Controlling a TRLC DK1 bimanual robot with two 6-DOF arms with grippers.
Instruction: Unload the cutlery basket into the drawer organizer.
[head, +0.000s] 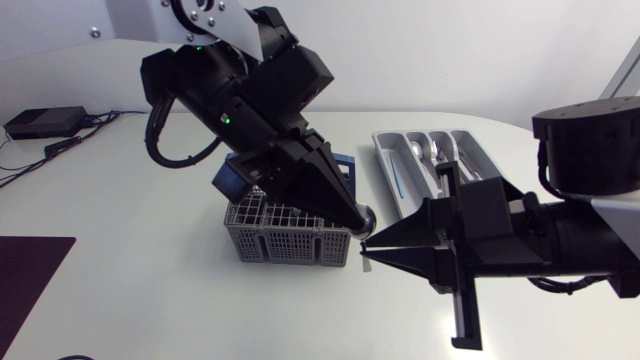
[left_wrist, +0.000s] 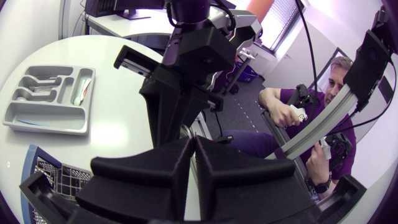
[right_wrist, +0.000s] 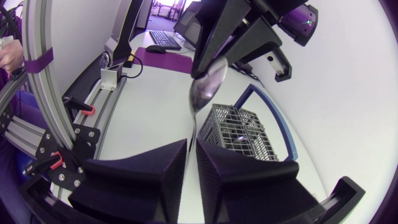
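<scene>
- The step in hand looked like a hand-over at the jaws. One spoon (right_wrist: 207, 87) ran between the left gripper (head: 355, 214) and the right gripper (head: 372, 246), which met tip to tip.
- The left gripper's jaws were drawn close together, pinching the spoon at its bowl end, with the bowl showing just past the fingertips.
- The right gripper's jaws stood at a narrow slit, and the thin handle ran down into that slit with a finger on either side. I judged that both grippers held the spoon.
- The spoon hung in the air, clear of the table (head: 200, 300) and just beside the near corner of the cutlery basket (head: 285, 235).
- The grey wire basket sat under the left arm. What was still inside it could not be made out.
- The drawer organizer (head: 385, 160) lay beyond the right gripper, close beside the basket, with some cutlery (head: 432, 152) already in its compartments.
- The next move probably called for the left jaws to let go while the right kept its grip. The right arm would then carry the spoon to the organizer's spoon compartment. The grip on so thin a handle could let it twist.
</scene>
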